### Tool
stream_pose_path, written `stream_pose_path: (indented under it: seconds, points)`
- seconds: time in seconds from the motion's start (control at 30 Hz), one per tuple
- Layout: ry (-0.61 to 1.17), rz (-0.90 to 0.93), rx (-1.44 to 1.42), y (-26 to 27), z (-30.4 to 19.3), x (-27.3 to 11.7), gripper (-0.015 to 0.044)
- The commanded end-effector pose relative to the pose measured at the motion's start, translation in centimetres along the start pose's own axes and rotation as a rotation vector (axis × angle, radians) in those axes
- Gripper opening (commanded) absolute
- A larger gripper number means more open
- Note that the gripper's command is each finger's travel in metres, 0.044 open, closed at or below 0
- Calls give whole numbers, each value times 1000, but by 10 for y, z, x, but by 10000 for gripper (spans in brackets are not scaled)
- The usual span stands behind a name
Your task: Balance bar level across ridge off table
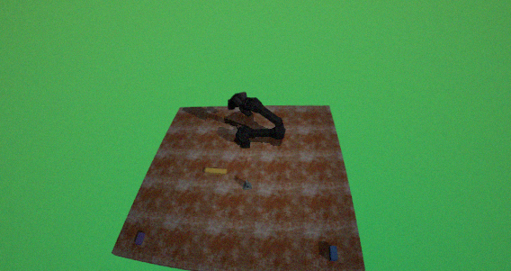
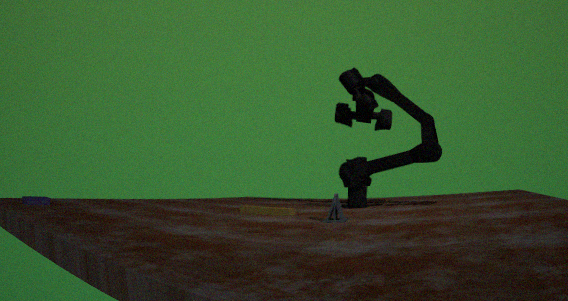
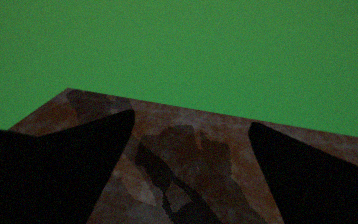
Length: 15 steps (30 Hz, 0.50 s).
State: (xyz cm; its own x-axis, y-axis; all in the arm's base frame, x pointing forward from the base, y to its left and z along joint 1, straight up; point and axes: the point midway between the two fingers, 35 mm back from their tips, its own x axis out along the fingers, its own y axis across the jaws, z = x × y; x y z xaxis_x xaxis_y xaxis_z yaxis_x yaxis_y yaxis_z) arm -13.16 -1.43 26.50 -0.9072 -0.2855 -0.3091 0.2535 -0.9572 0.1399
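The yellow bar (image 1: 216,171) (image 2: 267,211) lies flat on the table, off to one side of the ridge. The ridge (image 1: 246,185) (image 2: 336,212) is a small grey upright piece with a narrow top and a wider foot; nothing rests on it. My gripper (image 2: 363,125) (image 3: 192,122) is open, with its fingers wide apart and nothing between them. It hangs high above the table, near the arm's base and well away from the bar and the ridge. Neither the bar nor the ridge shows in the wrist view.
A purple block (image 1: 139,238) (image 2: 36,200) lies near the table's left corner in the top view. A blue block (image 1: 333,253) lies near the opposite corner, beyond the ridge. The arm's base (image 1: 243,138) (image 2: 357,193) stands behind the bar and ridge.
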Motion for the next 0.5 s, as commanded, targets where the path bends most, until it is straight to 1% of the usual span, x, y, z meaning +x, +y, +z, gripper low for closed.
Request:
stream_pose_path:
  seconds: [0.0, 0.07, 0.1, 0.3, 0.47]
  points:
    - [1, 1, -3, 0, 0, 0, 374]
    - [10, 13, -27, 4, 0, 1, 321]
    - [18, 23, -48, 7, -1, 1, 315]
    - [85, 125, -253, 35, -7, 5, 315]
    - [152, 190, -344, 57, -19, 8, 315]
